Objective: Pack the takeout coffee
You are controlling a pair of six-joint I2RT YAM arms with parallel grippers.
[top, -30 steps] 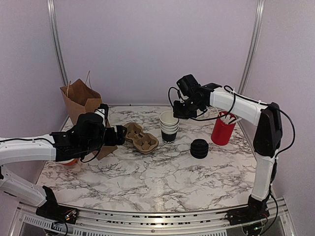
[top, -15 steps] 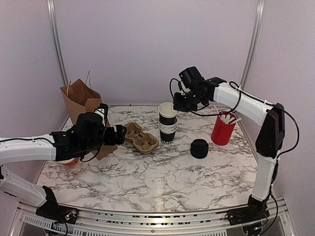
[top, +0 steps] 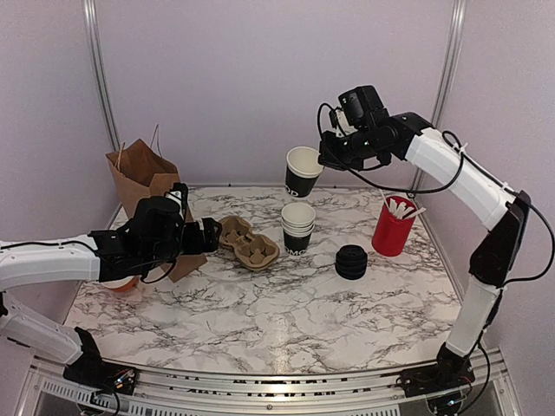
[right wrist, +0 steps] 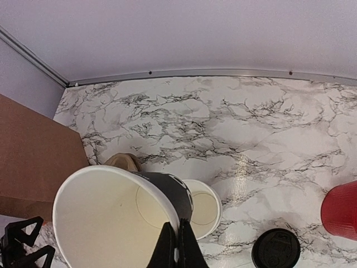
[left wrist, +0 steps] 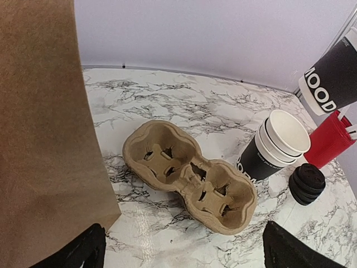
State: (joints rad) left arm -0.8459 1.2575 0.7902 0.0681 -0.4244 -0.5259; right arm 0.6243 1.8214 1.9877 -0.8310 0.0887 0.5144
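My right gripper is shut on the rim of one black paper cup, held tilted in the air above the stack of black cups. In the right wrist view the fingertips pinch the cup's wall; its white inside is empty and it has no lid. The stack stands below it. My left gripper hangs open and empty just left of the brown cup carrier. In the left wrist view the carrier lies ahead of the left gripper, its wells empty.
A brown paper bag stands at the back left, close beside my left arm. A stack of black lids sits right of the cups. A red cup of white stirrers stands at the right, below the right forearm.
My right gripper has lifted the top cup off the stack, up and slightly right. The left arm has stayed where it was.
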